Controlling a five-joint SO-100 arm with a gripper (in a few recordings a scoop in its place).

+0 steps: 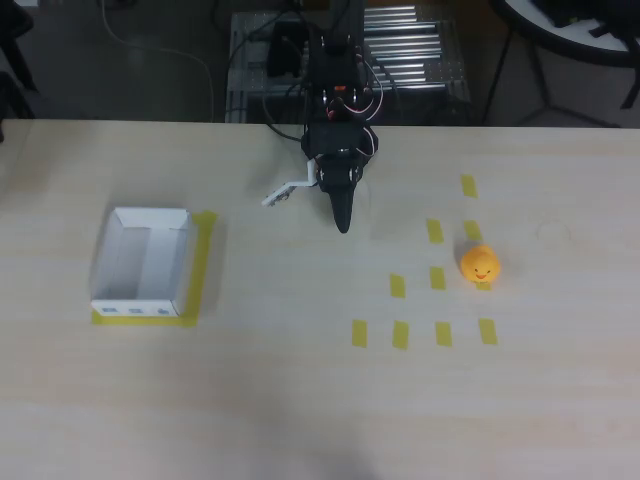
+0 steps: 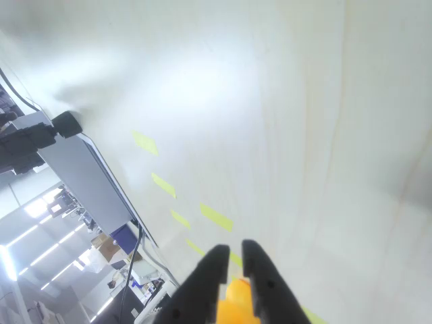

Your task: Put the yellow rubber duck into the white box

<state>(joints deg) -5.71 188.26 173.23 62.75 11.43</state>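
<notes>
The yellow rubber duck (image 1: 480, 265) stands upright on the right side of the table in the overhead view, among yellow tape marks. The white box (image 1: 181, 262) lies open at the left, with blue marks on its near wall. My black gripper (image 1: 343, 226) hangs near the table's back middle, pointing toward the front, well apart from both the duck and the box. Its fingers are shut with nothing between them. In the wrist view the gripper (image 2: 233, 258) shows its two dark fingers almost touching, and the duck (image 2: 237, 300) appears far behind them at the bottom edge.
Several yellow tape rectangles (image 1: 398, 285) are stuck on the table around the duck. Yellow tape (image 1: 204, 255) borders the box. A small white plate (image 1: 285, 191) sticks out to the left of the arm. A metal rack (image 1: 410, 50) with cables stands behind the table.
</notes>
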